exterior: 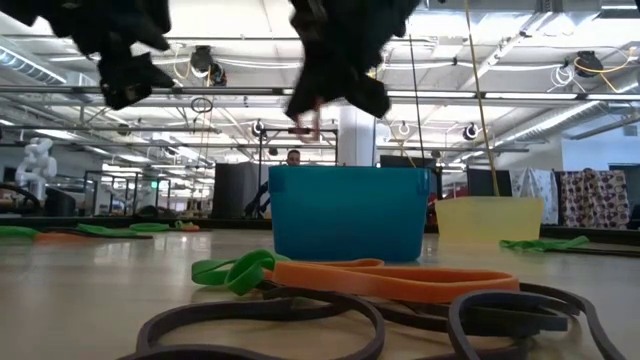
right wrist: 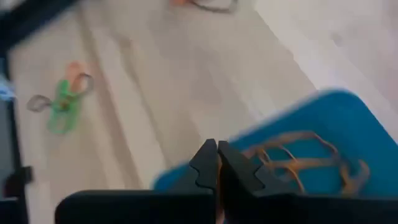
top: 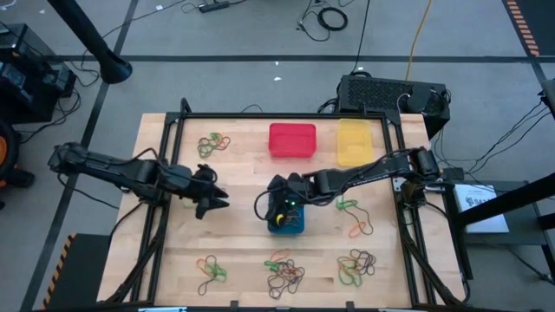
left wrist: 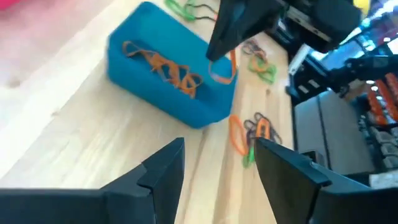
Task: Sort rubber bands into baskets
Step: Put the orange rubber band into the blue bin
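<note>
**Right gripper over the blue basket, left gripper beside it**

Landmark: the blue basket (top: 286, 222), near the middle of the wooden table (top: 243, 234).

View differences. The high view shows the right gripper (top: 279, 198) covering most of the blue basket, so its contents are mostly hidden there. The left wrist view exposes the interior: orange rubber bands (left wrist: 165, 67) lie inside, and one orange band (left wrist: 222, 70) hangs at the right gripper's tip above the basket rim. The right wrist view shows the right gripper (right wrist: 216, 163) with its jaws pressed together above the basket edge. The left wrist view shows the left gripper (left wrist: 217, 163) with its jaws apart and nothing between them.

Surroundings. The left gripper (top: 208, 196) hovers left of the blue basket, well apart from it. In the low view, dark, orange and green bands (exterior: 380, 280) lie in front of the basket and partly block its base.

Count. Three baskets: blue, red (top: 292, 140) and yellow (top: 354, 141), the last two beyond the blue one. Six loose band clusters on the table.
</note>
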Available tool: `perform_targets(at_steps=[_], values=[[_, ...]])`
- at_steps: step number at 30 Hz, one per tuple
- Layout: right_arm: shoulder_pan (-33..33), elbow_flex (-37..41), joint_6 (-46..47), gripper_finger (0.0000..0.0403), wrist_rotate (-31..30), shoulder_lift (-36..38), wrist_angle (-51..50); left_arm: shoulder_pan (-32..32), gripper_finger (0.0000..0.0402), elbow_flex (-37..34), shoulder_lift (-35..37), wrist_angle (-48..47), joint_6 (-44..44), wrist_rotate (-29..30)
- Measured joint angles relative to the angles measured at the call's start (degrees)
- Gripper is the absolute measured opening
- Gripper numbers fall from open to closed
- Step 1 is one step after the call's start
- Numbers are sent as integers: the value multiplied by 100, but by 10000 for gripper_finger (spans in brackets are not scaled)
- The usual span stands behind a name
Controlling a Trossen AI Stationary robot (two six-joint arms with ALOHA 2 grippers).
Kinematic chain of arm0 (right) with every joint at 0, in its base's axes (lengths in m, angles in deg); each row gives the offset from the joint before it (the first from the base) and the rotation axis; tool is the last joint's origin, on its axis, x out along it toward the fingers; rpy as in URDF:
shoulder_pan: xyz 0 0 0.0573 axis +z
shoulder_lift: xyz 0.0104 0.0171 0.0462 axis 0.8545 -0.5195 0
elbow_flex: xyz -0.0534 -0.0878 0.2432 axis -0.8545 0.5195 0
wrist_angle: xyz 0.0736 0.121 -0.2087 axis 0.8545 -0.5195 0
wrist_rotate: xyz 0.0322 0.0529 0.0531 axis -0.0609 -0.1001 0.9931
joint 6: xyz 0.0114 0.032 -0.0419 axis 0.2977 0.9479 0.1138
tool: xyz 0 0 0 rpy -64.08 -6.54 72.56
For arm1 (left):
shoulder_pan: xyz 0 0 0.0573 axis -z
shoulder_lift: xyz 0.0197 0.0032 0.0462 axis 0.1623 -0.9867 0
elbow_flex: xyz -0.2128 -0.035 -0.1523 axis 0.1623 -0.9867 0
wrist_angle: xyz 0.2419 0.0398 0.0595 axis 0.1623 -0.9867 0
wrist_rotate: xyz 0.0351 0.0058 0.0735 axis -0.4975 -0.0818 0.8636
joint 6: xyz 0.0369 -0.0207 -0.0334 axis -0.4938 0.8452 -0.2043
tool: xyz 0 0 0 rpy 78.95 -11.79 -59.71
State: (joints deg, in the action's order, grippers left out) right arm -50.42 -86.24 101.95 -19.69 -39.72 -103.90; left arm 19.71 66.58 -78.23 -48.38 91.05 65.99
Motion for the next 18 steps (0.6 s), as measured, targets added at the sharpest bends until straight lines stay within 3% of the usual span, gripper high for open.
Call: perform_targets(at_steps=[8, 18], values=[[8, 0, 278, 21, 29, 4, -429, 0, 200, 0, 377, -265, 2, 488], [-83, 0, 359, 68, 25, 7, -654, 0, 200, -2, 360, -194, -4, 626]])
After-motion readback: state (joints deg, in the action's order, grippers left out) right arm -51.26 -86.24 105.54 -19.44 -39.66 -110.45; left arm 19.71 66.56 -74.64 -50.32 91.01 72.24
